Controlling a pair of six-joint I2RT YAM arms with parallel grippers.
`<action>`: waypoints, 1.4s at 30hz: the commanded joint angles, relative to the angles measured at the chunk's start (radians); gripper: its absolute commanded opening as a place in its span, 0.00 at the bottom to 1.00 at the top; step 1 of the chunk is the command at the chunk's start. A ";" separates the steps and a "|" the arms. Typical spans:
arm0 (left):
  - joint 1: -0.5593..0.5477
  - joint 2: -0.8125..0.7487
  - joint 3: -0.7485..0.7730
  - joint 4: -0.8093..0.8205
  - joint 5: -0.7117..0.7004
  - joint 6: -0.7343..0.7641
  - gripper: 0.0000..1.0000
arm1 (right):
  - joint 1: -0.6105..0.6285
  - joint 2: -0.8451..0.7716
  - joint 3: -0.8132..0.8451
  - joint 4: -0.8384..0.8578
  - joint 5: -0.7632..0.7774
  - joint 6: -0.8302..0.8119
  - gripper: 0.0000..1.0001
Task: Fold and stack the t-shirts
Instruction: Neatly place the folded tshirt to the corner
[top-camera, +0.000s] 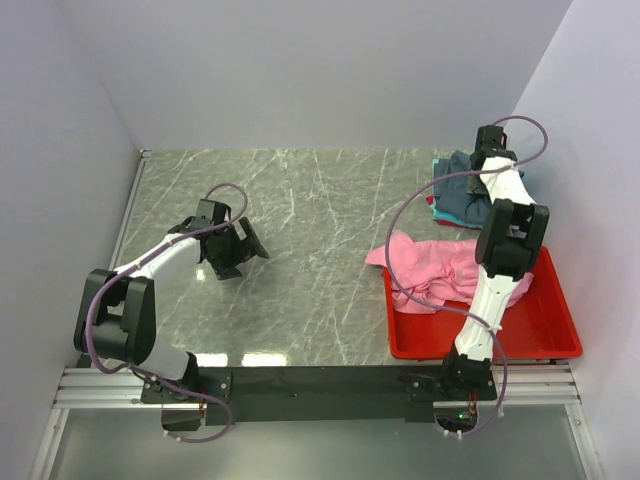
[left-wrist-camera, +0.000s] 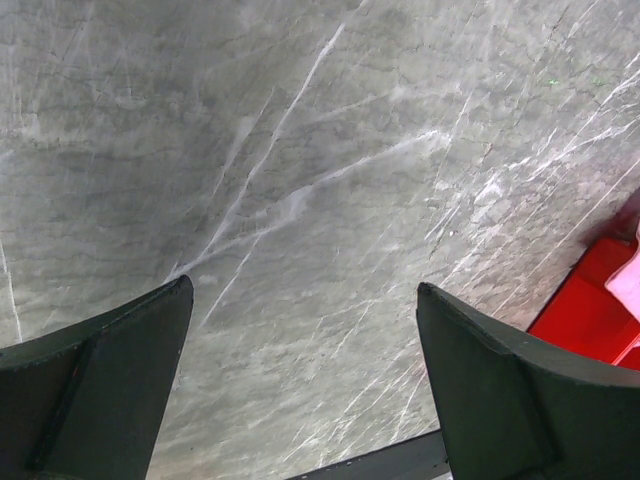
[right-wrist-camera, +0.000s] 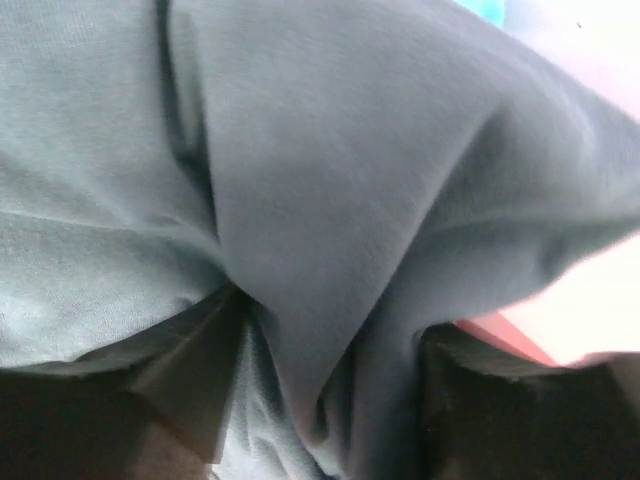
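The dark slate t-shirt (top-camera: 462, 192) lies on top of a pile of folded t-shirts at the table's back right, with turquoise (top-camera: 438, 166) and red (top-camera: 432, 203) edges showing under it. My right gripper (top-camera: 478, 165) is pressed down over this pile. In the right wrist view its jaws stand apart and open (right-wrist-camera: 330, 330), and a loose fold of the slate cloth (right-wrist-camera: 330, 200) fills the gap between them. A pink t-shirt (top-camera: 435, 265) lies crumpled, draped over the red bin's left rim. My left gripper (top-camera: 248, 258) (left-wrist-camera: 303, 285) hovers wide open over bare marble, holding nothing.
The red plastic bin (top-camera: 545, 320) stands at the near right beside the right arm. White walls close the table at back, left and right. A black rail (left-wrist-camera: 380, 462) runs along the table's near edge.
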 joint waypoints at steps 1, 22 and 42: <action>0.001 -0.028 0.010 0.008 0.008 0.010 0.99 | -0.007 -0.062 -0.026 0.038 0.018 0.033 0.71; 0.001 -0.068 0.144 -0.048 -0.085 0.045 0.99 | 0.151 -0.544 -0.180 0.019 0.078 0.063 0.93; 0.001 -0.307 0.116 -0.068 -0.295 0.001 0.99 | 0.759 -0.742 -0.608 0.197 -0.488 0.398 0.93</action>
